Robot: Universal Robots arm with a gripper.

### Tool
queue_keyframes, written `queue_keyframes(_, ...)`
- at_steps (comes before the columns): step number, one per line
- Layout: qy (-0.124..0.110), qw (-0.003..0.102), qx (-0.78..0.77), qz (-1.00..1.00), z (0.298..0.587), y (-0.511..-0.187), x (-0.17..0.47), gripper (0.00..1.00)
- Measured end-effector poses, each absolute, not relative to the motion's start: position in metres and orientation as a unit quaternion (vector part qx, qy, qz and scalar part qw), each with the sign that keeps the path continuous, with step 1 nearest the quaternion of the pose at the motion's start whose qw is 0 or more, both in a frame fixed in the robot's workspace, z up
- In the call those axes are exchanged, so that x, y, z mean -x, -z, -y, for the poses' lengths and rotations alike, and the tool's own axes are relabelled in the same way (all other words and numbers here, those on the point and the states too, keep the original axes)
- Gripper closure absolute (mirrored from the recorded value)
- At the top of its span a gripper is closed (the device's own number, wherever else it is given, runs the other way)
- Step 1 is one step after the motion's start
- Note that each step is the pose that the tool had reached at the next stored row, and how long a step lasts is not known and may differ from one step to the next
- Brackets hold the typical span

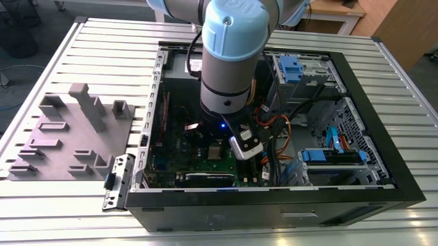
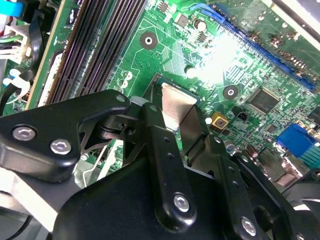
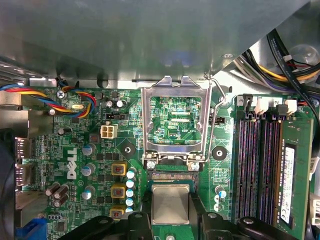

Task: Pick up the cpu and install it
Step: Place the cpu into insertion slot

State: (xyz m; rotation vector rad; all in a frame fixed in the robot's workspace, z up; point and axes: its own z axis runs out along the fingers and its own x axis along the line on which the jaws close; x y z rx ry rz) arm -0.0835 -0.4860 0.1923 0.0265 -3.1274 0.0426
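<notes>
The cpu (image 3: pixel 170 204) is a flat silver square sitting low over the dark socket (image 3: pixel 170 176) on the green motherboard (image 3: pixel 100 150). The socket's metal frame (image 3: pixel 173 85) is swung open and stands up just beyond it. My gripper (image 3: pixel 170 212) is shut on the cpu, with a black finger (image 3: pixel 141 220) against each side. In the second wrist view the cpu (image 2: pixel 176 102) shows between the fingers (image 2: pixel 154 131) of the gripper (image 2: pixel 176 120), level with the socket rim. In the exterior view the arm (image 1: pixel 229 61) reaches down into the open computer case (image 1: pixel 383 169).
Memory slots (image 3: pixel 260 165) run beside the socket, and a bundle of coloured wires (image 3: pixel 45 97) crosses the board on the other side. Cables (image 1: pixel 280 133) and blue drive brackets (image 1: pixel 329 156) crowd the case at the exterior view's right. A grey tray (image 1: pixel 68 138) of blocks lies outside at its left.
</notes>
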Motion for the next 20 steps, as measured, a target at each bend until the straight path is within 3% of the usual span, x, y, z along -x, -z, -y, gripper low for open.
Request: queue_keyframes(20,-0.014,0.007,0.004,1.0,0.486,-0.1941,0.0835,0.61)
